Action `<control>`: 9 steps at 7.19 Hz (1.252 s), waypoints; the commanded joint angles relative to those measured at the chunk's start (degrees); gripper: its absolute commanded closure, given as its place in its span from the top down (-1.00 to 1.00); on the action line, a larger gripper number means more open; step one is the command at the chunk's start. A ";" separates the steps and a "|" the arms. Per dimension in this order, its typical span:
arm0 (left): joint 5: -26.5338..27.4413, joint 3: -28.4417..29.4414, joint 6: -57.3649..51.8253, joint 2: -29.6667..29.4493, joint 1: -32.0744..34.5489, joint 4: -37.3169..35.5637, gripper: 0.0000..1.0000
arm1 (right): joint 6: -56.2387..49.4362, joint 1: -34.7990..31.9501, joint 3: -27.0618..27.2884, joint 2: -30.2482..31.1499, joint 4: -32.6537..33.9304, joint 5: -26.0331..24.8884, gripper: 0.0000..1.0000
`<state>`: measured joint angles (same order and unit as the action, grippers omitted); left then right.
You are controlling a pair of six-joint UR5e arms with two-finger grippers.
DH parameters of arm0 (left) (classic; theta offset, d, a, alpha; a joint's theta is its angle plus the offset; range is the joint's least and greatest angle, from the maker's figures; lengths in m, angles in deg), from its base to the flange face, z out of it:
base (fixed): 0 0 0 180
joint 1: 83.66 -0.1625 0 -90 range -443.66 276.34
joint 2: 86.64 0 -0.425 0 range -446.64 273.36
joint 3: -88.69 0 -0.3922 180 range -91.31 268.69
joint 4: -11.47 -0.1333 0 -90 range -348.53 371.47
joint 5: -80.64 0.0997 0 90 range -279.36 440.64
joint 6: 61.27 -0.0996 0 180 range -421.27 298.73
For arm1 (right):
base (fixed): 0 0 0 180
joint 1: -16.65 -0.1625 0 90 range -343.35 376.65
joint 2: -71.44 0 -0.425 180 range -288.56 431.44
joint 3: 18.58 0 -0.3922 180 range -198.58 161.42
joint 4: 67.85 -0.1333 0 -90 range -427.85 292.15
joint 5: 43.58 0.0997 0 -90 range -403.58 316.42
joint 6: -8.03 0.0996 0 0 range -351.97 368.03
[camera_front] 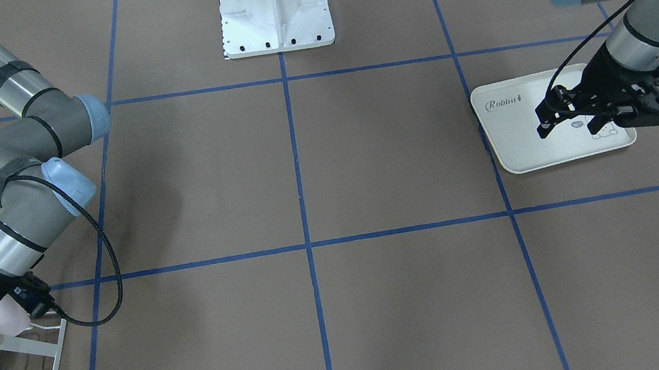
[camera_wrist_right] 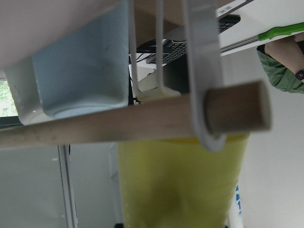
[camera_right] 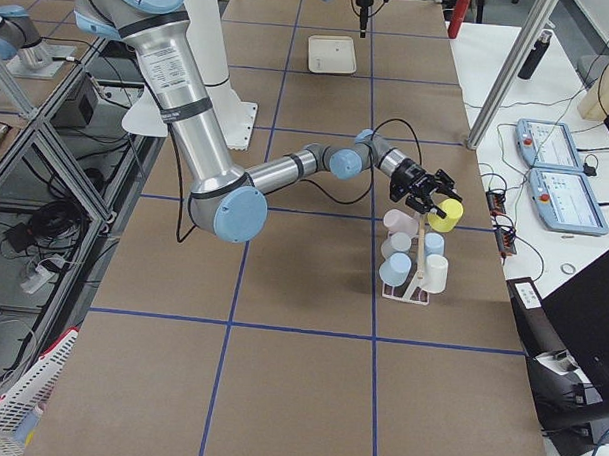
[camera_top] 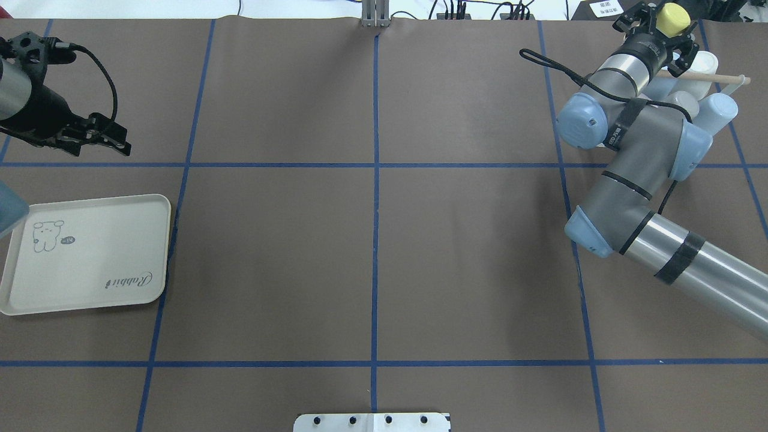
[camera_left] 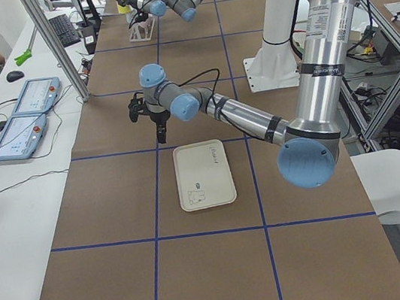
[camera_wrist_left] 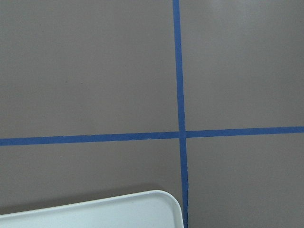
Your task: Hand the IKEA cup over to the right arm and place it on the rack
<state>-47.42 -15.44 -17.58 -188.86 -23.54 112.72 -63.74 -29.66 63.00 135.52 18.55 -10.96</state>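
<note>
While the yellow cup (camera_right: pixel 446 216) sits between my right fingers (camera_right: pixel 436 196) and not the left, the hand-over reads as done, and the coming move turns on how the cup lies to the rack (camera_right: pixel 411 264). My right fingers are clamped about the cup, holding it close against the rack on the side away from my base. In the right wrist view the rack's wooden dowel (camera_wrist_right: pixel 118 127) crosses just over the cup's wall, and the cup's straight sides run about square to it. I cannot tell whether cup and dowel touch, nor which way the mouth faces. What remains, as I judge it, is a short seating of the cup onto a free prong at that edge, then letting go. The risk is a knock against the dowel or a neighbouring cup. My left fingers (camera_front: pixel 567 127) are spread and carry nothing. They hang above the tabletop (camera_top: pixel 372 252) by the cream tray (camera_top: pixel 90 282), well apart from the rack, so only my right arm is in reach of it. The cup is a plain, matt, pale-yellow tumbler with smooth sides and no handle in view. Pale blue, white and pink cups (camera_right: pixel 395 269) occupy the prongs beside it.
</note>
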 commanded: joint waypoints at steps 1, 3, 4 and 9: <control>0.09 0.07 0.00 0.00 0.00 0.00 1.00 | 0.06 0.26 -0.01 0.00 0.00 -0.10 0.00; 0.09 0.16 0.00 0.00 -0.09 0.00 1.00 | -0.12 0.26 -0.01 -0.18 0.00 -0.02 0.16; 0.00 0.16 0.00 0.00 -0.09 0.00 1.00 | -0.64 0.52 -0.01 -0.09 0.09 -0.02 0.61; 0.09 -0.10 -0.09 0.00 0.00 0.00 1.00 | 0.05 0.43 1.74 -0.88 -0.52 1.64 0.97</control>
<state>-47.40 -15.34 -17.60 -188.88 -23.62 112.72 -63.97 -29.16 63.58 135.09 18.46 -10.48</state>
